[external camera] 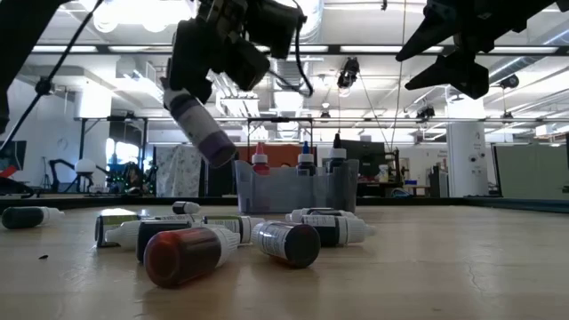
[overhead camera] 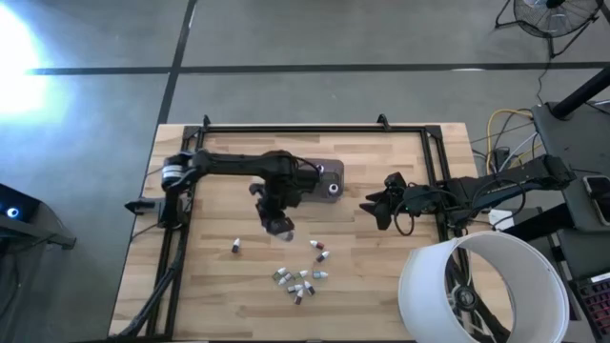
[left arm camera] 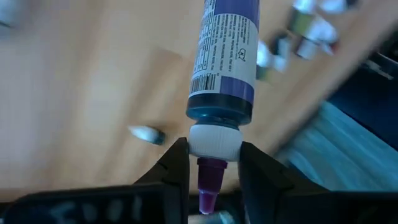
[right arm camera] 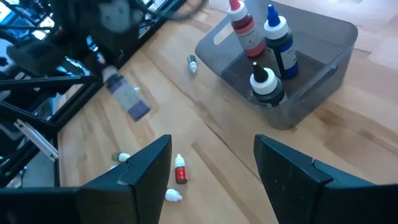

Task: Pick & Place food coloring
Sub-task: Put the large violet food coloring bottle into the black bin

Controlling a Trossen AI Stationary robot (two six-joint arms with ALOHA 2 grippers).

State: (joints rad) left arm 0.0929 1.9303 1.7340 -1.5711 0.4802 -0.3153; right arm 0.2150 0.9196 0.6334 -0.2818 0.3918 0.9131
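From above, the left pincer [overhead camera: 277, 221] hangs over the surface [overhead camera: 210, 286], between the grey tub [overhead camera: 329, 171] and the scattered small bottles [overhead camera: 300, 279], nearer the bottles than the right pincer [overhead camera: 374, 210], which waits wide and empty. Seen level, the purple bottle [external camera: 201, 131] tilts, base down toward the tub. The left wrist view shows its fingers [left arm camera: 174, 165] clamped narrow on the white collar, purple tip toward the camera.

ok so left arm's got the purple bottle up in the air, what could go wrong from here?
1. The left gripper pinches the purple bottle only at its white cap, so the long body could swing or slip.
2. The grey tub already holds three upright bottles; a tilted drop may topple them.
3. The right gripper hangs open nearby, in the way if the left arm overshoots the tub.
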